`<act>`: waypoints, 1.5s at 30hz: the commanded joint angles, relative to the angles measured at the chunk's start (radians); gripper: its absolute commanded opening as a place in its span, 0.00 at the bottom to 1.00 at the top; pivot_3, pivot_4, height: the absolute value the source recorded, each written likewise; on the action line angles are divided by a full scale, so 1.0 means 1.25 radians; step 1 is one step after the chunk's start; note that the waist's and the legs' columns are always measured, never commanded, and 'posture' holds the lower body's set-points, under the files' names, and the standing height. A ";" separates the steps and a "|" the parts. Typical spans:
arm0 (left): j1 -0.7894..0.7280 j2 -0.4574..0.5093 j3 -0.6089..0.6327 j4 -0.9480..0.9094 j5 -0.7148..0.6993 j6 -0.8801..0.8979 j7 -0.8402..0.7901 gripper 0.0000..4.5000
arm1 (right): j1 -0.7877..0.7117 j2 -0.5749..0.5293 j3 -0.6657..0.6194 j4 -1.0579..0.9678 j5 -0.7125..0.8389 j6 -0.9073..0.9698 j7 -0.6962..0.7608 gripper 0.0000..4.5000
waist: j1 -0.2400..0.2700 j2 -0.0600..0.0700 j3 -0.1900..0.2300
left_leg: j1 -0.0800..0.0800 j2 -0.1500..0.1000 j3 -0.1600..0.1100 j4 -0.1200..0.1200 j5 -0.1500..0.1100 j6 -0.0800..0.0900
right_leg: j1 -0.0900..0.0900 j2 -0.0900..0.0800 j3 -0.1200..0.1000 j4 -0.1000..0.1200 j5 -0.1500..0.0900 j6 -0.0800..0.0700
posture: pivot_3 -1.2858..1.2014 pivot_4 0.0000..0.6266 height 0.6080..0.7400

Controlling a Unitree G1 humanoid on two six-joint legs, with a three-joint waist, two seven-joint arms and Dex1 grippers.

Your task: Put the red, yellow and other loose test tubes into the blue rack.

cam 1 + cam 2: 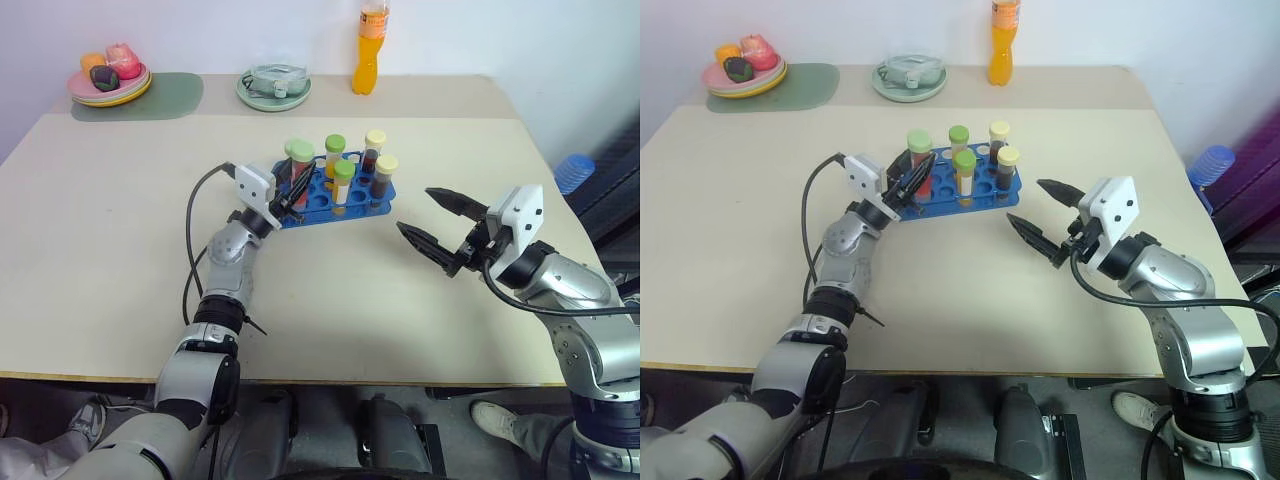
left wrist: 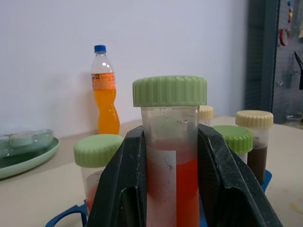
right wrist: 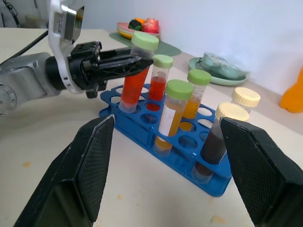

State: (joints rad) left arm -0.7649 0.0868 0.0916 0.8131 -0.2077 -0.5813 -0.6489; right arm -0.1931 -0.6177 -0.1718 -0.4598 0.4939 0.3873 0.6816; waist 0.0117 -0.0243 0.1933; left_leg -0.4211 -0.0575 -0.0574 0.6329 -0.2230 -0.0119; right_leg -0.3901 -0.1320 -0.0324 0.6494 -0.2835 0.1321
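The left gripper (image 3: 130,64) is clenched on a red test tube (image 3: 134,75) with a pale green cap, its foot already in a hole at the blue rack's (image 3: 142,127) near-left corner, leaning slightly. Five other tubes stand in the rack: one red, two yellow, two dark brown. The placing step looks nearly done; next the tube needs seating upright, then letting go without tipping its neighbours. The right gripper (image 1: 436,228) hangs released, to the right of the rack and apart from it.

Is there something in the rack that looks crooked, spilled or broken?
Nothing is spilled or broken. One red test tube leans in a corner hole of the blue rack, not upright like the other tubes, because the left gripper is shut on it.
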 commanded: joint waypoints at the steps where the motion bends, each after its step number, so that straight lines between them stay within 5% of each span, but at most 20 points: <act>1: -0.018 -0.007 -0.003 0.037 0.009 -0.026 0.003 0.19 | -0.010 -0.013 -0.027 -0.042 0.009 -0.001 -0.010 0.81 | 0.000 0.000 0.000 | 0.000 0.000 0.000 0.000 0.000 0.000 | 0.000 0.000 0.000 0.000 0.000 0.000 | 0.52 0.24 1.00; 16: -0.048 -0.041 -0.005 0.130 0.018 -0.072 0.016 0.19 | -0.014 -0.012 -0.029 -0.043 0.011 0.000 -0.018 0.81 | 0.001 0.000 0.000 | 0.000 0.000 0.000 0.000 0.000 0.000 | 0.000 0.000 0.000 0.000 0.000 0.000 | 0.52 0.24 1.00; 34: -0.014 -0.029 0.020 0.087 -0.038 -0.054 -0.050 0.19 | 0.155 -0.034 -0.095 -0.081 0.060 -0.006 0.036 0.81 | 0.000 0.000 0.000 | 0.000 0.000 0.000 0.000 0.000 0.001 | 0.000 0.000 0.000 0.000 0.000 0.000 | 0.52 0.24 1.00; 41: -0.009 -0.020 0.037 0.078 -0.051 -0.023 -0.063 0.95 | 0.155 -0.020 -0.068 -0.098 0.055 -0.004 0.014 0.81 | -0.002 0.000 0.000 | 0.000 0.000 0.000 0.001 0.000 0.001 | 0.000 0.000 0.000 0.000 0.000 0.000 | 0.52 0.24 1.00; 45: 0.020 -0.004 0.036 0.021 -0.045 -0.009 -0.046 0.95 | 0.154 -0.012 -0.052 -0.091 0.047 -0.011 0.009 0.81 | -0.002 0.000 0.000 | 0.000 0.000 0.000 0.001 0.000 0.001 | 0.000 0.000 0.000 0.000 0.000 0.000 | 0.52 0.24 1.00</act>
State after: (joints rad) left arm -0.7505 0.0692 0.1318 0.8936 -0.2601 -0.5968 -0.7141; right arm 0.0026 -0.6388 -0.2339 -0.5463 0.5554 0.3972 0.6970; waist 0.0094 -0.0244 0.1931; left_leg -0.4215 -0.0575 -0.0574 0.6338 -0.2234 -0.0110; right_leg -0.3902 -0.1320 -0.0327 0.6498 -0.2834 0.1326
